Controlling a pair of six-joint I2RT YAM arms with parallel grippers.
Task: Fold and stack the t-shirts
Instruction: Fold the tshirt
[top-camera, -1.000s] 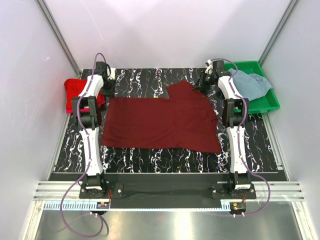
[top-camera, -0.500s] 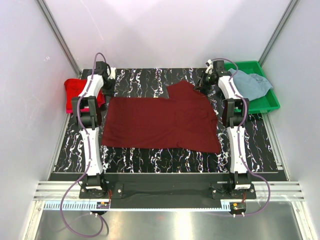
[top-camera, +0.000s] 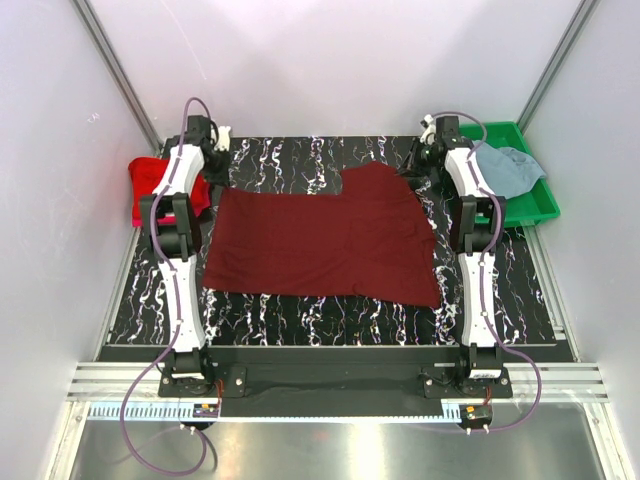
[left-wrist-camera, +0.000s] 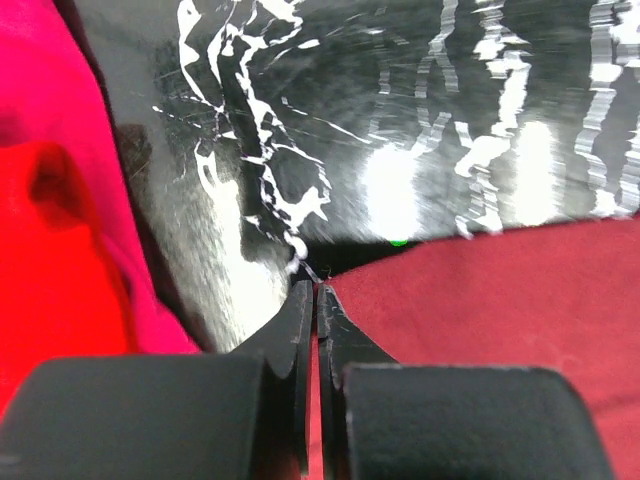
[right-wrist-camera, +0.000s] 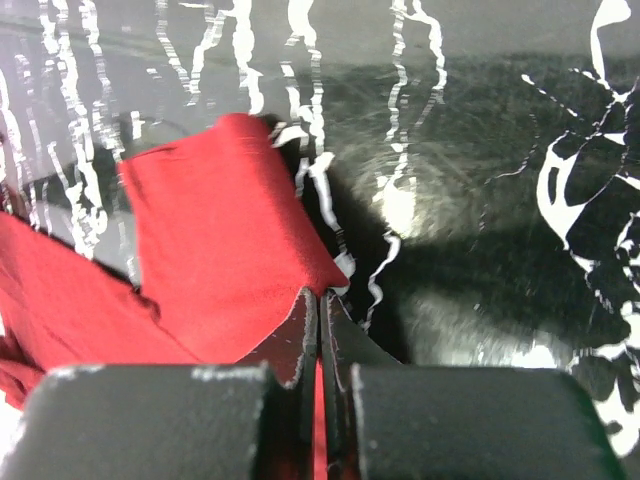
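Observation:
The dark maroon t-shirt lies spread flat on the marbled black table. My left gripper is shut on its far left corner; in the left wrist view the gripper pinches a strip of the maroon cloth. My right gripper is shut on the far right corner; in the right wrist view the gripper holds the cloth slightly lifted. The bright red t-shirt lies bunched at the left edge. The side of a red tray shows beside it. The grey-blue t-shirt lies in the green tray.
A green plastic tray stands at the back right, overlapping the table's right edge. White walls with metal posts close in the back and sides. Bare marbled table shows in front of the maroon shirt.
Both grippers have moved toward the back of the table, drawing the maroon shirt's far edge with them. The right corner has shifted back and to the right.

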